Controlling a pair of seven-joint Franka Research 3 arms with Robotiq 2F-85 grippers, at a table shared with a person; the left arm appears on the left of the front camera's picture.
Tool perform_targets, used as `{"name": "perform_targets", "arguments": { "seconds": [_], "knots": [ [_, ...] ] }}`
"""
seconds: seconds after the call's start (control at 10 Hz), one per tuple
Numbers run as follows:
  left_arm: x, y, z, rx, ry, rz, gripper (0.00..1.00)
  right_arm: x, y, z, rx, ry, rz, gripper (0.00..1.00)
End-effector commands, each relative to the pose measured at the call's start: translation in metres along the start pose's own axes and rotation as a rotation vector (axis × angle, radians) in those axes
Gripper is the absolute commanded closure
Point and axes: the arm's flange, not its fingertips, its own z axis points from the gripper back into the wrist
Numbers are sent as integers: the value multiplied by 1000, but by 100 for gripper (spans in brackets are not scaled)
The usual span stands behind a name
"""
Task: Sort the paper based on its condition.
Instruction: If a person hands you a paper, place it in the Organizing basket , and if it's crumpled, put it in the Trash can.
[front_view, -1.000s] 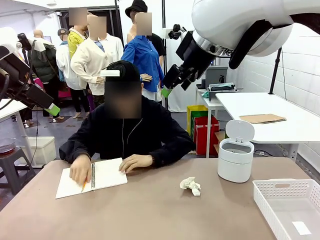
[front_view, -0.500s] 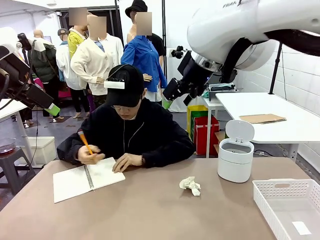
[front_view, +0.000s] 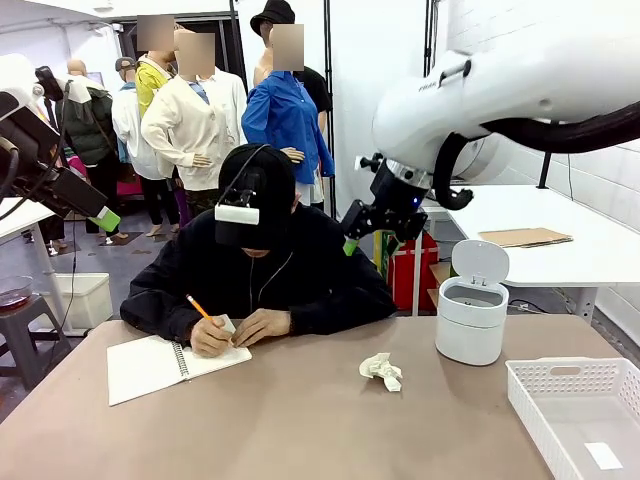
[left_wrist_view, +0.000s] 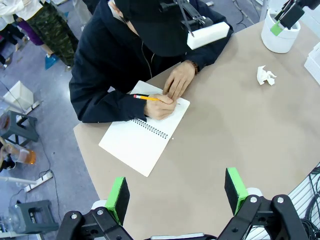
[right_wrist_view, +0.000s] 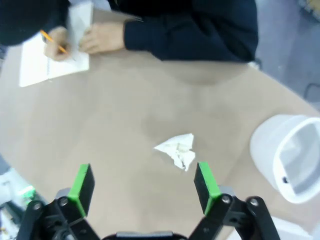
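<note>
- The right gripper (right_wrist_view: 142, 182) hangs high over the table (front_view: 300, 430), jaws spread wide and empty. The right arm arches in from the right with its wrist angled downward.
- The left gripper (left_wrist_view: 177, 197), also wide apart and holding nothing, hovers above the table's left end, looking down on a person writing in a notebook (left_wrist_view: 142, 140) with a pencil (left_wrist_view: 146, 98).
- The paper (front_view: 381, 371) lies crumpled mid-table, left of the white bin (front_view: 470, 320).
- From the front, the picture edge cuts off most of the left arm.
- The bin's lid stands open; its contents are hard to make out.
- The white tray (front_view: 575, 385), partly cropped, holds a small flat white slip (front_view: 603, 456).
</note>
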Motion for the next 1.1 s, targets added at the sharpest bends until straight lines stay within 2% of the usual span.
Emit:
{"name": "perform_targets", "arguments": {
  "seconds": [0.0,0.3,0.5,0.8,1.0],
  "knots": [
    [0,0,0,1,0,0,0,11,3,-13,-10,97,-25,0],
    [0,0,0,1,0,0,0,4,-10,-65,-77,245,-32,0],
    [0,0,0,1,0,0,0,0,-17,-108,-132,286,-16,0],
    [0,0,0,1,0,0,0,-3,-15,-123,-94,233,-28,0],
    [0,0,0,1,0,0,0,-11,-22,-129,-88,273,-9,0]
  ]
}}
